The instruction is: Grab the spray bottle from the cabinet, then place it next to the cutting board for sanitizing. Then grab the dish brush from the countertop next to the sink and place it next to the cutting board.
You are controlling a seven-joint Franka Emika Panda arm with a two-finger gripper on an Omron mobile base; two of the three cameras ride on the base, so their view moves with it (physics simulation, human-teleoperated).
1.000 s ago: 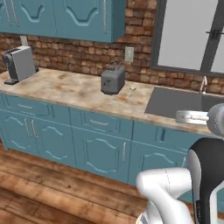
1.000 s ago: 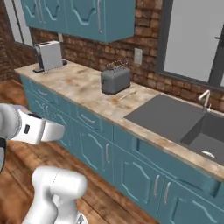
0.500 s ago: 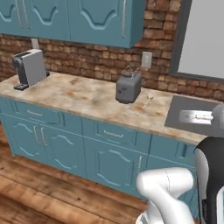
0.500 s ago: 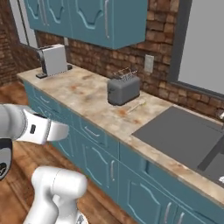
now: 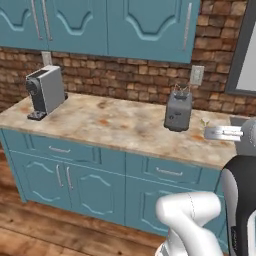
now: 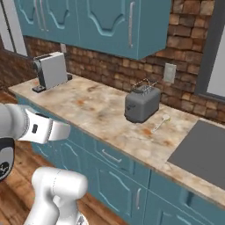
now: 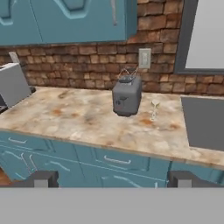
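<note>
Facing the grey toaster [image 7: 127,97] on the marbled desk [image 7: 78,118], the hand [image 7: 111,179] hangs wide and empty before it, with a dish brush [image 7: 154,107] just beside the toaster.

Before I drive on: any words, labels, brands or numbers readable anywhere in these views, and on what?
None readable.
Toaster: plain grey, no lettering.
Coffee machine: no brand or markings visible.
Wall outlet: blank plate.
Cupboard doors: no signs.
</note>
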